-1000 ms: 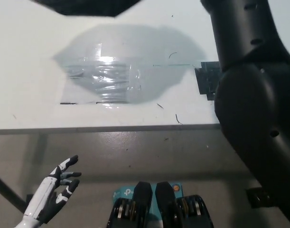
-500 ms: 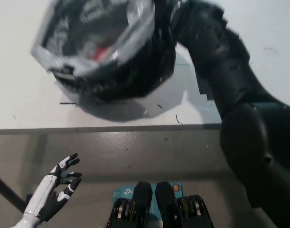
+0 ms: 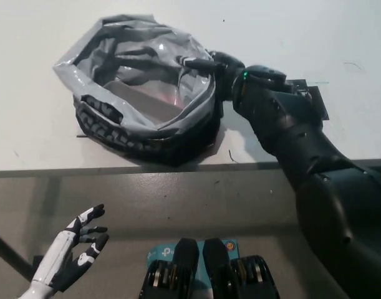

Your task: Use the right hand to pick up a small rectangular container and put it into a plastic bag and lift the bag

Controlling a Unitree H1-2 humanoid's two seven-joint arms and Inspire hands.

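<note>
A grey and black plastic bag [image 3: 140, 134] sits on the white table [image 3: 40, 143] with its mouth open upward. Inside it a pale shape with a reddish spot, apparently the small rectangular container [image 3: 154, 103], shows dimly through the folds. My black right hand [image 3: 216, 65] is at the bag's right rim, its fingers closed on the plastic edge. My white left hand [image 3: 78, 246] rests open below the table's front edge at the lower left.
A flat black object [image 3: 312, 96] lies on the table behind my right forearm, partly hidden. The table's front edge [image 3: 115, 169] runs across the middle of the view, with grey floor below it.
The bag, held high out of view a second ago with only its shadow on the table, has come down with my right arm and now rests on the table. The left hand has not moved.
</note>
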